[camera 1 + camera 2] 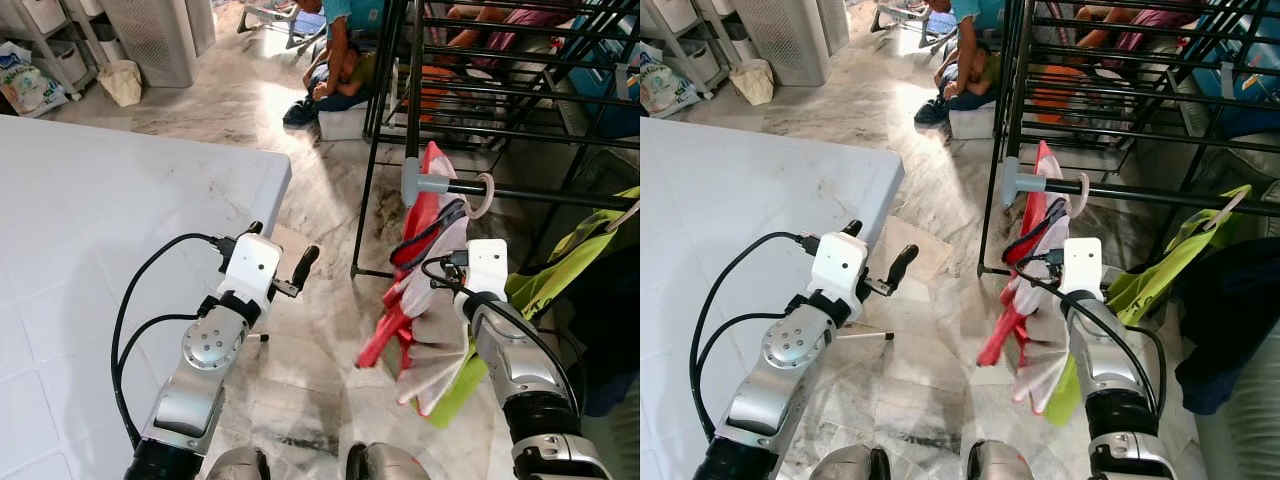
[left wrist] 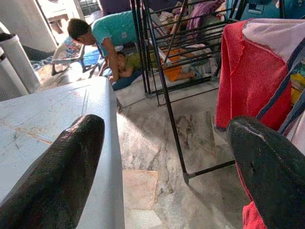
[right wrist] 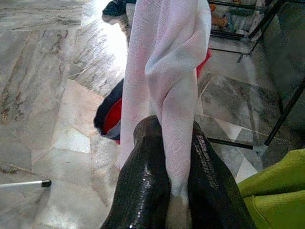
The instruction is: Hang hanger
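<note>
Marble floor (image 1: 300, 340) runs between a white table (image 1: 90, 230) on the robot's left and a black drying rack (image 1: 480, 90) ahead on its right. From the head cameras, a red and white garment (image 1: 425, 290) hangs by a pale hanger hook (image 1: 486, 193) over the rack's front rail (image 1: 530, 192), with a lime-green cloth (image 1: 560, 265) beside it. The right gripper (image 1: 1072, 290) sits against the garment just below that rail. The left gripper (image 1: 285, 268) hovers past the table's corner. A person (image 1: 340, 40) crouches on the floor far behind.

Along the left wrist, both black fingers (image 2: 66, 167) stand spread wide with nothing between them, table edge and rack beyond.

Along the right wrist, the fingers (image 3: 143, 186) are pressed together, pinching a fold of white fabric.
</note>
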{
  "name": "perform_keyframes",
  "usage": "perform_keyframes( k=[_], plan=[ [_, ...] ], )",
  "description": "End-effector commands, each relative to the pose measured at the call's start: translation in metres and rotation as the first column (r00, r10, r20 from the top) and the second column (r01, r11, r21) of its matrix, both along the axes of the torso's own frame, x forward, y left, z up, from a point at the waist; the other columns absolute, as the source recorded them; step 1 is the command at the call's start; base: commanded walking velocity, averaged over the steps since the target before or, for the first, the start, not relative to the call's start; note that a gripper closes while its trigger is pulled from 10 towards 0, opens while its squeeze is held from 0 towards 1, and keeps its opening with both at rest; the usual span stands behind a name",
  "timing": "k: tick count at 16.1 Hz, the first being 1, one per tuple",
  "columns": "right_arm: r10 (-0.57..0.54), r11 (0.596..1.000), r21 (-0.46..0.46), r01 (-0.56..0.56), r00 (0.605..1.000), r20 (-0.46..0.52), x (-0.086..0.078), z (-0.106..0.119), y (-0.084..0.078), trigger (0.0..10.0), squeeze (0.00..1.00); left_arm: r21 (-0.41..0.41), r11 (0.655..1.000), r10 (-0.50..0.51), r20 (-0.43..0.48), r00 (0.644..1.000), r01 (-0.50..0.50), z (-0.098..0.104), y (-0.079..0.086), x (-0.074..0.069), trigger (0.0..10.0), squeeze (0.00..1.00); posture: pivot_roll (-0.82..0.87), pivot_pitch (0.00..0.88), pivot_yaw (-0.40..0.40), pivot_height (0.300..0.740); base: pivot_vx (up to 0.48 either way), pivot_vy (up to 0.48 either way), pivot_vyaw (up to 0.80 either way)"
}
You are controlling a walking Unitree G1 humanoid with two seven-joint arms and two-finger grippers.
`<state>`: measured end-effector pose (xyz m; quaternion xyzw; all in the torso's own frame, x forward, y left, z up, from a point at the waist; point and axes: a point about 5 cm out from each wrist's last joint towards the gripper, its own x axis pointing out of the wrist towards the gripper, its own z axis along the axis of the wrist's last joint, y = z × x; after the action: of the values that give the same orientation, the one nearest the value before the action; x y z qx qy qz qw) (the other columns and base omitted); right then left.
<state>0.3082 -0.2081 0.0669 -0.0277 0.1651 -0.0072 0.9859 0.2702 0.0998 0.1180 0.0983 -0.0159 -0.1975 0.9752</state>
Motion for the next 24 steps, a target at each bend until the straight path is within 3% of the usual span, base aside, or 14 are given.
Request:
perform_keyframes(
  k=[1, 4, 6, 8, 9, 10, 12, 15, 18, 24],
  plan=[
    [-0.012, 1.0, -0.023, 0.015, 0.995, 0.098, 0.002, 0.016, 0.002, 0.0, 0.0, 0.007, 1.0, -0.002, 0.0, 1.0, 0.002, 0.0, 0.001, -0.001, 10.0, 0.0, -0.04, 0.117, -0.004, 0.74, 0.0, 0.0, 0.0],
    [-0.052, 0.991, -0.104, 0.087, 0.953, 0.299, -0.002, 0.046, 0.001, 0.0, 0.0, -0.017, 1.0, 0.024, 0.016, 1.0, -0.024, 0.001, -0.001, -0.001, 10.0, 0.0, -0.04, 0.115, -0.006, 0.74, 0.0, 0.0, 0.0],
    [-0.057, 0.988, -0.12, 0.102, 0.941, 0.332, -0.013, 0.048, 0.002, 0.0, 0.0, -0.028, 0.999, 0.034, -0.01, 0.999, -0.034, 0.0, -0.001, -0.001, 10.0, 0.0, -0.04, 0.114, -0.008, 0.74, 0.0, 0.0, 0.0],
    [-0.049, 0.985, -0.148, 0.089, 0.966, 0.253, -0.036, 0.03, 0.005, 4.4, 0.0, -0.034, 0.999, 0.021, -0.001, 1.0, -0.021, 0.0, -0.002, -0.002, 10.0, 0.0, -0.04, 0.114, -0.009, 0.74, 0.0, 0.0, 0.0],
    [-0.065, 0.987, -0.13, 0.091, 0.98, 0.189, -0.05, 0.018, 0.005, 8.6, 0.0, -0.026, 1.0, 0.009, 0.012, 1.0, -0.009, 0.001, -0.003, -0.003, 10.0, 0.0, -0.04, 0.113, -0.008, 0.74, 0.0, 0.0, 0.0],
    [-0.07, 0.988, -0.124, 0.089, 0.986, 0.152, -0.057, 0.012, 0.005, 10.0, 0.0, -0.026, 1.0, 0.012, 0.017, 1.0, -0.011, 0.001, -0.003, -0.002, 10.0, 0.0, -0.05, 0.113, -0.005, 0.74, 0.0, 0.0, 0.0],
    [-0.094, 0.984, -0.136, 0.114, 0.985, 0.144, -0.063, 0.012, 0.0, 10.0, 0.0, -0.02, 1.0, 0.009, 0.028, 1.0, -0.009, 0.002, -0.004, -0.001, 10.0, 0.0, -0.05, 0.113, -0.001, 0.74, 0.0, 0.0, 0.0],
    [-0.112, 0.989, -0.091, 0.114, 0.993, 0.022, -0.072, 0.001, -0.002, 10.0, 0.0, -0.011, 1.0, 0.004, 0.036, 0.999, -0.003, 0.003, -0.005, 0.0, 10.0, 0.0, -0.04, 0.111, 0.002, 0.74, 0.0, 0.0, 0.0],
    [-0.073, 0.996, -0.061, 0.068, 0.993, -0.089, -0.068, -0.01, 0.001, 10.0, 0.0, -0.007, 1.0, 0.007, 0.04, 0.999, -0.007, 0.002, -0.004, -0.001, 10.0, 0.0, -0.05, 0.111, 0.002, 0.74, 0.0, 0.0, 0.0],
    [-0.061, 0.997, -0.051, 0.056, 0.994, -0.095, -0.063, -0.007, 0.005, 10.0, 0.0, -0.003, 1.0, -0.001, 0.044, 0.999, 0.001, 0.002, -0.005, -0.001, 10.0, 0.0, -0.04, 0.102, 0.004, 0.74, -0.187, 0.0, 0.0]
  ],
)
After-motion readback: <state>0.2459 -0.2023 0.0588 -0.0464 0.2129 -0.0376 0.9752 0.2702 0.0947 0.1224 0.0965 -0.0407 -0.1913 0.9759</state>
